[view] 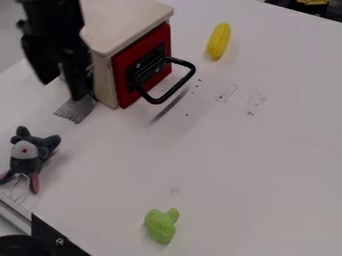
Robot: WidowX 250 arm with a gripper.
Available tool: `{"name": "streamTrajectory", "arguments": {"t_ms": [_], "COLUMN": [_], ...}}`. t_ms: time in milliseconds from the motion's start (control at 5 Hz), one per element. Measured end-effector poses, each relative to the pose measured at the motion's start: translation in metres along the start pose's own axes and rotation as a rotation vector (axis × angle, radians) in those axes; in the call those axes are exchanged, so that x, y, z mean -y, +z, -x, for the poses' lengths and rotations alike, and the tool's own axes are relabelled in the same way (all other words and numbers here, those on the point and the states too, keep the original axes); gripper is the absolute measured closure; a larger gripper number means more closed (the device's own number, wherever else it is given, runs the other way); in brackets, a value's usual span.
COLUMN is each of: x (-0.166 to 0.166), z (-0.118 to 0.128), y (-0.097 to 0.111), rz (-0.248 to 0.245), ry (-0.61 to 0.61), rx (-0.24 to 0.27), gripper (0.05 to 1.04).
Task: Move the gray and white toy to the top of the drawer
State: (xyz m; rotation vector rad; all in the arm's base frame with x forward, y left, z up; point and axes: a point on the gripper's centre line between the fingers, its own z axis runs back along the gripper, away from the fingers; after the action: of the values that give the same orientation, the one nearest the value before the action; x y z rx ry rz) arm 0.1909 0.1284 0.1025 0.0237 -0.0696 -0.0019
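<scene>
The black gripper [63, 89] hangs at the upper left, on the near left side of the drawer box, its two fingers apart. The gray and white toy [28, 152], a plush animal with pink parts, lies on the table at the left edge, below the gripper and apart from it. The drawer [141, 65] has a red front with a black loop handle, set in a pale wooden box whose flat top [127, 22] is partly behind the arm.
A yellow corn toy [218, 41] lies right of the drawer, and a green toy [161, 225] near the bottom centre. A gray mesh patch [75, 110] is beside the box. The white table [247, 165] has a metal edge and black bracket at lower left.
</scene>
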Motion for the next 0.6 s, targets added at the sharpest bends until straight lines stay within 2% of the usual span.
{"name": "streamTrajectory", "arguments": {"t_ms": [200, 600], "x": [-0.015, -0.029], "z": [0.019, 0.050], "y": [-0.020, -0.056], "rz": [-0.028, -0.005], "ry": [0.010, 0.044], "rx": [-0.018, -0.056], "gripper": [0.083, 0.083]}}
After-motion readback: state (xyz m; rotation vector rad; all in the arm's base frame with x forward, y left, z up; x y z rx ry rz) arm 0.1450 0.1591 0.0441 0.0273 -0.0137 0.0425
